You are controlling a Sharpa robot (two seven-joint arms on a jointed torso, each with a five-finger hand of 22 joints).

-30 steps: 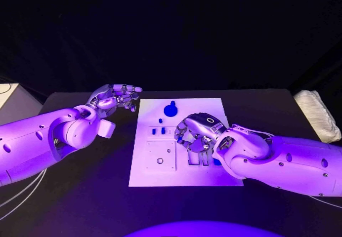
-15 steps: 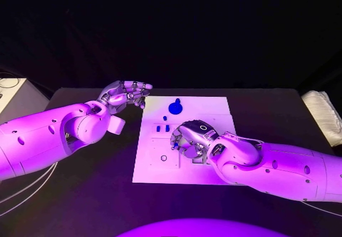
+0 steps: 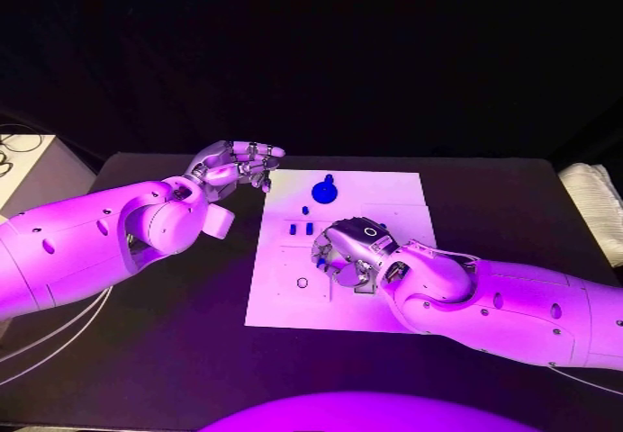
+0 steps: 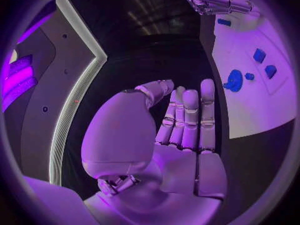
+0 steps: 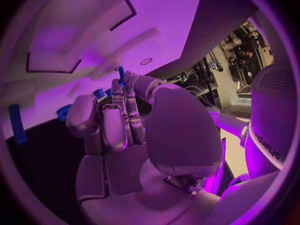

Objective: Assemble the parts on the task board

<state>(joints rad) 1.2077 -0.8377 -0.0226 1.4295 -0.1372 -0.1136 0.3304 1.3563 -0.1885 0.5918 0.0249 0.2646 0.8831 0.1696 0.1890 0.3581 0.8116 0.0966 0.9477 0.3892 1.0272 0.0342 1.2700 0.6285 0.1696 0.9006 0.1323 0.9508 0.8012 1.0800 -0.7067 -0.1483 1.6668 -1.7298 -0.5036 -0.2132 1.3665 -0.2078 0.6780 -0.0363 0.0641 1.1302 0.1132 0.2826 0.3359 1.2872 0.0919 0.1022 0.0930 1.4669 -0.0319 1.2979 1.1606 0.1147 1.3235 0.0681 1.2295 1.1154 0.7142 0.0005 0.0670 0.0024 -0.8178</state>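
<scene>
One small blue part [image 5: 121,73] was pinched between the fingertips [image 5: 128,80] of the right hand [image 3: 353,251], as shown in the right wrist view, where the piece stood up slim and narrow just above the fingertips. Its long axis appeared to run roughly in line with the fingers, pointing toward the white task board [image 3: 390,193] beyond them; how deep it sat in the grip could not be told. In the head view this hand was set over the middle of the board, right of centre in the frame, its fingers curled downward over the recessed slots, which were largely hidden beneath it.

Toward the upper middle of the frame a larger round blue part [image 3: 323,191] was seen lying on the board, with two small blue blocks [image 3: 300,229] below it and just left of the right hand. A ring-shaped hole [image 3: 302,282] was seen lower left on the board, apart from the hand.

At the upper left of the frame the left hand [image 3: 239,164] was held off the board's far left corner, empty, with fingers loosely bent and apart; in the left wrist view they were seen extended side by side.

Judged from these positions, the right hand was much the nearer to the slots, and the coming move was taken to depend on lowering the pinched part along its own long axis into the seat directly beneath the fingertips.
</scene>
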